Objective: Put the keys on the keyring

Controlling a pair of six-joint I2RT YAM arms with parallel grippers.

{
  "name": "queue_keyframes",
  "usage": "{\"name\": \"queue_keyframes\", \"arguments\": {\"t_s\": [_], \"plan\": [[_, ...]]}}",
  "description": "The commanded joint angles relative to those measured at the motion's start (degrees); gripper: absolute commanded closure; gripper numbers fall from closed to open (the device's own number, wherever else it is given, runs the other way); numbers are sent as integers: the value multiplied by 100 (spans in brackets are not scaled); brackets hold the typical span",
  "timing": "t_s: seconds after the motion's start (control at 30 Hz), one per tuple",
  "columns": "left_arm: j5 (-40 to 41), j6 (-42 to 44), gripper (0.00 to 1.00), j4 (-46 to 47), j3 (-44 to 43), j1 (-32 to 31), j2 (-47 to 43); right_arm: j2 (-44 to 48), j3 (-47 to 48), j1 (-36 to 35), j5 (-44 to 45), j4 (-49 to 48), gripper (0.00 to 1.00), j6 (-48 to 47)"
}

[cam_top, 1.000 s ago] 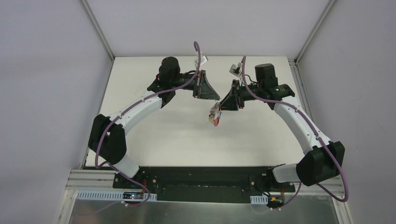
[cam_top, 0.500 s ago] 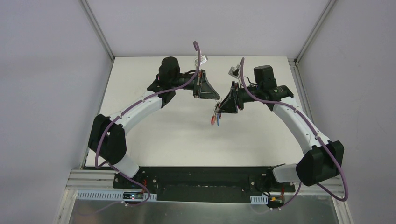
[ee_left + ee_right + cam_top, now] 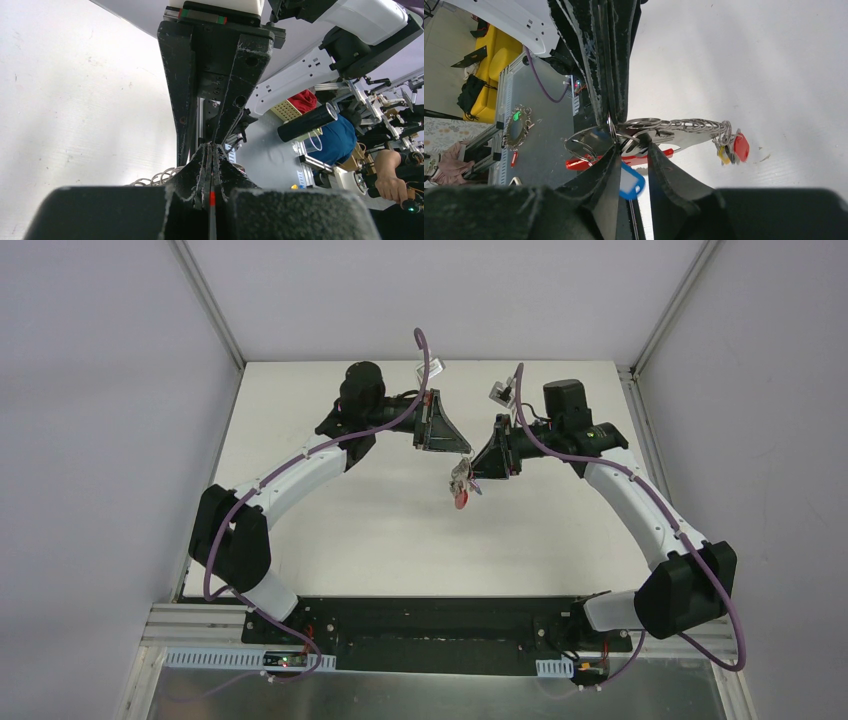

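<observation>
Left gripper (image 3: 458, 450), centre of the overhead view: clamped shut on a thin edge of the keyring (image 3: 684, 134), holding it clear of the desk (image 3: 350, 510).

The keyring hangs in the gap between the two gripper tips. A red-headed key (image 3: 740, 146) and a yellow one (image 3: 723, 155) already dangle at its far end, right of centre in the right wrist view.

Right gripper (image 3: 474, 470): its tip has stayed nearly in place over the last second. The bundle below has swung and bunched tighter. Half a second ago a blue head showed beneath the bundle.

The blue-headed key (image 3: 630, 184) now sits between the right gripper's part-open fingers, low in that wrist view. Cannot tell whether they pinch it or only flank it; the close view is crowded.

Judgement: the blue key is being brought up to the ring for threading. It is not yet clearly on. The next move needs fine alignment, and the key could slip.
</observation>
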State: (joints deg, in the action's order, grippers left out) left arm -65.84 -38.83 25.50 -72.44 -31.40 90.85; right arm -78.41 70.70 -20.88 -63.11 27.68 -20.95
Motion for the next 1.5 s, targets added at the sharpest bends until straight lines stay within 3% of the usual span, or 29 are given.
{"name": "queue_keyframes", "arguments": {"t_s": [0.0,0.3,0.87,1.17,1.47], "plan": [[-58,-50,100,360,-42,48,-55,66,95,13,56,-99,73,-13],[-83,4,100,310,-64,55,-48,189,266,67,179,281,73,-363],[34,152,100,45,-113,55,-23,124,300,-123,201,296,53,-380],[-53,130,100,88,-88,55,-16,145,315,-112,607,234,72,-331],[-181,139,100,158,-95,55,34,316,389,-57,800,517,84,-631]]}}
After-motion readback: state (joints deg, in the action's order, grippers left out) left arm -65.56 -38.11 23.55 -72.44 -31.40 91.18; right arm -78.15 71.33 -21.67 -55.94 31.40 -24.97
